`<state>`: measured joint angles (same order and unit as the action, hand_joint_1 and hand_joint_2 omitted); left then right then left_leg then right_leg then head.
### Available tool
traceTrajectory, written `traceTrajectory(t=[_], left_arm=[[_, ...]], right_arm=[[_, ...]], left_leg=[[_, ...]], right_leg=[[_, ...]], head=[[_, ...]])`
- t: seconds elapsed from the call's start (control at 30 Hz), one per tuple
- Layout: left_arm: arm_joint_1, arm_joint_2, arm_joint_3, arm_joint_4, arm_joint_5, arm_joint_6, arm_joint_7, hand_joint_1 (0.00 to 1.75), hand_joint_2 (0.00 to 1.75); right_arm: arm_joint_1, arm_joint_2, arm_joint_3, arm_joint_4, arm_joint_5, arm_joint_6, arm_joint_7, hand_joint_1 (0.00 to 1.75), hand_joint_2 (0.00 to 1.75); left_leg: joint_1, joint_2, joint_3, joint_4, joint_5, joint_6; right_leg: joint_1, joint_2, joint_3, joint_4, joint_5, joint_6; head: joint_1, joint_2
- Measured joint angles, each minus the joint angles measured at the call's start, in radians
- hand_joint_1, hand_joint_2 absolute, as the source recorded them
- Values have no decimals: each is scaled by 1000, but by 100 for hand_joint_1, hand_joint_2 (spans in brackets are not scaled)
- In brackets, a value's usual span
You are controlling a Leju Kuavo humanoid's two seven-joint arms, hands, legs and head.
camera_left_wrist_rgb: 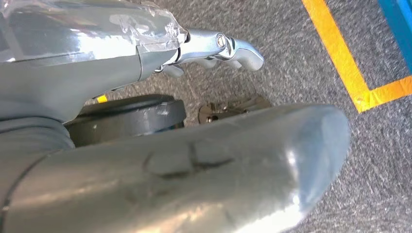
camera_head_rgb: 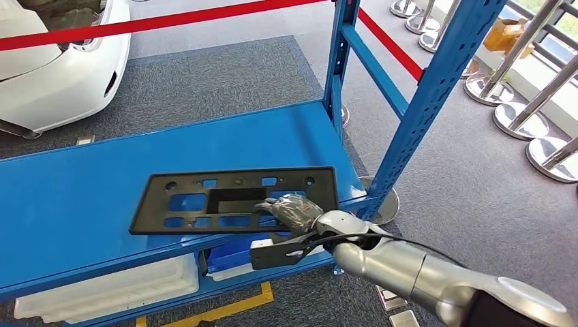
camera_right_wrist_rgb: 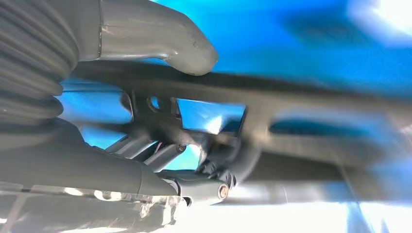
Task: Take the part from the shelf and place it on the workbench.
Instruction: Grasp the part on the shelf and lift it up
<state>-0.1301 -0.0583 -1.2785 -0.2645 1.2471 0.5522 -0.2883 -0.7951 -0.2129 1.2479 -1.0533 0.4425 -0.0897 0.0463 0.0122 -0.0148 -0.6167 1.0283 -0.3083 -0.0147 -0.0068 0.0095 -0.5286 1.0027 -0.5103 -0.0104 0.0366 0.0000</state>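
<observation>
Part (camera_head_rgb: 232, 199) — a flat black plate with cut-outs — lies on the blue shelf (camera_head_rgb: 75, 197), near its front edge. We grip it there with our right hand (camera_head_rgb: 294, 212), fingers through a cut-out, probably so it cannot slip when lifted.

Grey carpet (camera_head_rgb: 225, 75) covers the floor, with a yellow line (camera_left_wrist_rgb: 340, 53) marked on it. A blue metal shelf (camera_head_rgb: 61, 204) stands on it, its perforated blue upright (camera_head_rgb: 436, 88) rising just beyond the hand, and a white bin (camera_head_rgb: 116, 289) sits on the lower level beneath. A red barrier tape (camera_head_rgb: 157, 24) stretches across well beyond the shelf. Part of a white car body (camera_head_rgb: 61, 68) lies far off past the tape. Chrome stanchion bases (camera_head_rgb: 521, 119) stand well out to the hand's right, in bright daylight.
</observation>
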Motion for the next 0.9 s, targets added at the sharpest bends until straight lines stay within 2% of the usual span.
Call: traceTrajectory(t=[0.07, 0.17, 0.43, 0.67, 0.9], left_arm=[[1, 0, 0, 0, -1, 6, -6, 0, 0], [4, 0, 0, 0, -2, 11, -8, 0, 0], [5, 0, 0, 0, -3, 12, -8, 0, 0], [4, 1, 0, 1, -11, 14, -8, 0, 0], [3, 1, 0, 1, -12, 14, -8, 0, 0]], right_arm=[[50, -5, -82, -119, 5, -102, 30, 175, 175], [77, -17, -163, -217, 8, -143, 8, 175, 175], [86, -21, -185, -243, 8, -145, 3, 175, 175], [167, -64, -355, -445, 8, -147, -26, 175, 175], [177, -75, -380, -486, 8, -147, -26, 175, 175]], left_leg=[[0, 1, -2, -1, 1, 0], [0, -1, -3, -1, 1, 0], [0, -1, -3, -2, 1, 0], [-1, 2, -5, -3, -1, -1], [-1, 2, -7, -3, -1, -1]], right_leg=[[-1, 0, -4, 0, 0, 0], [-1, -2, -4, 0, -2, -1], [-1, -1, -4, 0, -2, -1], [-1, 1, -8, 0, -2, -1], [-1, 1, -10, 0, -2, -1]], head=[[-8, 0], [-7, 0], [-6, 0], [-9, 0], [-10, 0]])
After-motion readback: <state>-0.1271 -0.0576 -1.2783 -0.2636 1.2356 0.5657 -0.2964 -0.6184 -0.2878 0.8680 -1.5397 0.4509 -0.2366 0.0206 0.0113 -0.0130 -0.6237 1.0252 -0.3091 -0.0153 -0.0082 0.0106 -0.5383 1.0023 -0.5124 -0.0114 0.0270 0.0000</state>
